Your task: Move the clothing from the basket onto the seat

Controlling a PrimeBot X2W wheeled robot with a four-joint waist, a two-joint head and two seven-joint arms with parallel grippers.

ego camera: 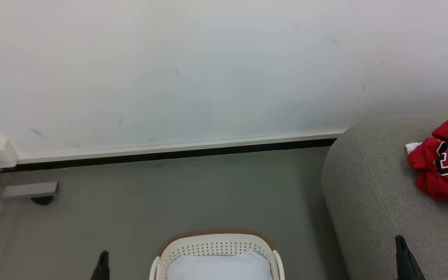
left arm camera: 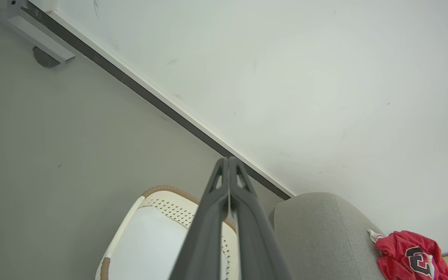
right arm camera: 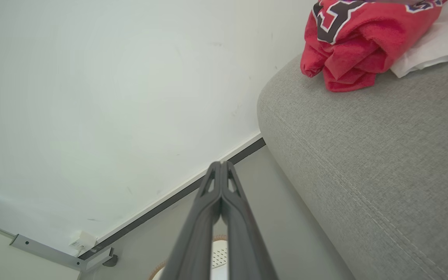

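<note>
The clothing (ego camera: 443, 167), a crumpled red jersey, lies on the seat (ego camera: 368, 194) near its rounded end. Its black lettering, outlined in white, is folded into the creases. It may be a numeral, but it cannot be read for certain. The basket (ego camera: 216, 245) stands on the grey floor (ego camera: 169, 194) near the seat. The left gripper (left arm camera: 228, 165) and the right gripper (right arm camera: 221, 168) each have their fingers pressed together on nothing, apart from the clothing.
</note>
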